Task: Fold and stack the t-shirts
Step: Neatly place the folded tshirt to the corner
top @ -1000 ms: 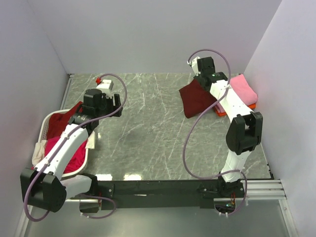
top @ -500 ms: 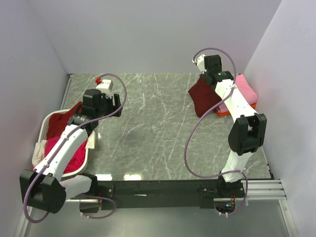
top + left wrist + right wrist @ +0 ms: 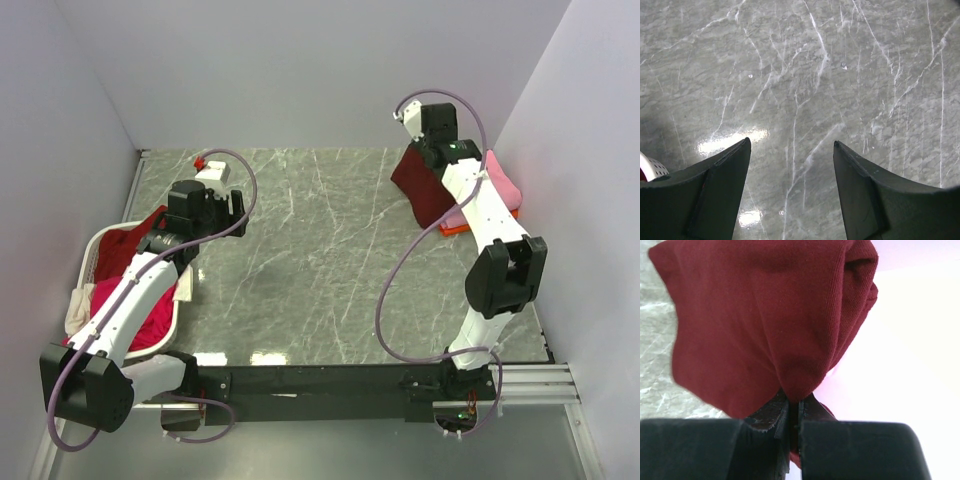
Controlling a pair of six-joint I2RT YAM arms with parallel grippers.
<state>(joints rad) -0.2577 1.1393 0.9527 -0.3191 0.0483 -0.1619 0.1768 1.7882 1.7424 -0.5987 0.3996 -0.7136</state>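
At the far right corner, the right gripper (image 3: 792, 407) is clamped on a fold of the maroon shirt (image 3: 420, 185). The shirt hangs partly over the pink shirt (image 3: 500, 180), which lies on the orange shirt (image 3: 452, 229). Its long axis runs downward from the jaws, free end lowest. The left gripper (image 3: 791, 145) stands apart over the table (image 3: 300, 250), holding nothing. Judged part done: two stacked, one being placed. The magenta shirt (image 3: 150, 320) and others lie unfolded in the basket (image 3: 92, 255).

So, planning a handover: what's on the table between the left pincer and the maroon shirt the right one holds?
Nothing: the top view shows bare marble table between the open left pincer and the maroon t-shirt in the right pincer.
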